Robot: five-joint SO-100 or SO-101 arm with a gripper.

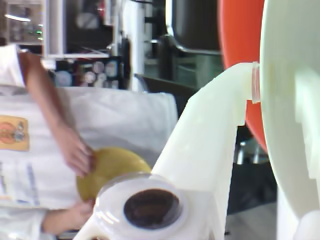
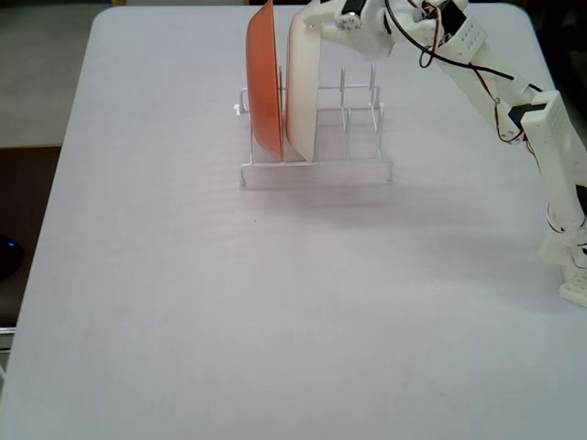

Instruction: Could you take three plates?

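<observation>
I see a white table (image 2: pixel 183 302) from my fixed view, with a white wire rack (image 2: pixel 316 167) toward its far edge as my landmark. The white arm (image 2: pixel 541 137) reaches in from the right of the rack. Two plates stand on edge at the rack's left end: an orange plate (image 2: pixel 264 82) outermost, and the cream-white plate (image 2: pixel 303 87) just beside it. The gripper (image 2: pixel 316 20) is at the cream-white plate's top rim, its fingers closed over that rim.

Only my wrist view shows a person behind the rack, their hand (image 1: pixel 75 150) resting on a yellow plate (image 1: pixel 112 167). There the cream-white plate (image 1: pixel 290 100) fills the right side, pinched by a white finger (image 1: pixel 210 130).
</observation>
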